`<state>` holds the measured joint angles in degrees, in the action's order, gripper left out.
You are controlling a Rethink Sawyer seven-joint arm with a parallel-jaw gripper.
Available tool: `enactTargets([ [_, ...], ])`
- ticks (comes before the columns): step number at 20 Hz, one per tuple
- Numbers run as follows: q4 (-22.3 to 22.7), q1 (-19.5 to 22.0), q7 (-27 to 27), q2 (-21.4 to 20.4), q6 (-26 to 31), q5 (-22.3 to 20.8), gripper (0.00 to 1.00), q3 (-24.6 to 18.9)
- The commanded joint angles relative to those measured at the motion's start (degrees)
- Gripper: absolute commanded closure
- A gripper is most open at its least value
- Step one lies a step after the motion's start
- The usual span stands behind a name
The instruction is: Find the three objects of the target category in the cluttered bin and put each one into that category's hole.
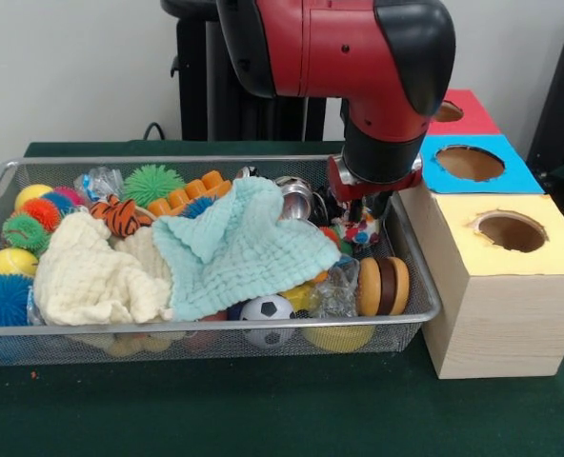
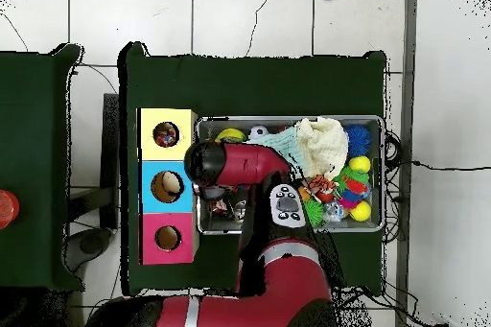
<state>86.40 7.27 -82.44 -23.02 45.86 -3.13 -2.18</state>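
The silver wire mesh bin is full of clutter; it also shows in the overhead view. My gripper hangs low over the bin's right end, right above a small multicoloured ball. I cannot tell whether it holds the ball. In the overhead view my red arm hides the gripper. The bin holds a teal cloth, a cream cloth, a soccer ball, a tiger-striped toy, a green spiky ball, metal cups and stacked wooden discs.
Three wooden boxes stand right of the bin, each with a round hole on top: yellow nearest, blue behind it, red farthest. Overhead they show as yellow, blue and pink. Green cloth covers the table.
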Motion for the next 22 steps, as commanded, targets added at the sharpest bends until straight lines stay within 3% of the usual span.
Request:
enactTargets([
  [1,3.02,0.58,-6.80,4.32,-8.50,-0.77,1.00,-4.37],
  [3,3.35,0.75,-6.95,3.84,-9.69,-0.55,1.00,-4.60],
  [7,4.50,-0.15,-7.81,0.02,-5.86,0.65,1.00,-3.64],
  [9,4.26,-1.19,-8.41,-3.35,-0.28,1.41,1.00,-2.53],
  [13,0.87,-3.63,-8.36,-13.69,19.87,1.96,1.00,-0.13],
  [16,-3.92,-4.48,-8.96,-16.25,32.24,1.39,1.00,0.45],
  [18,-5.42,-4.58,-8.98,-16.59,34.35,1.00,1.00,0.34],
  [22,-5.72,-4.47,-9.19,-17.17,29.76,0.84,1.00,-0.09],
])
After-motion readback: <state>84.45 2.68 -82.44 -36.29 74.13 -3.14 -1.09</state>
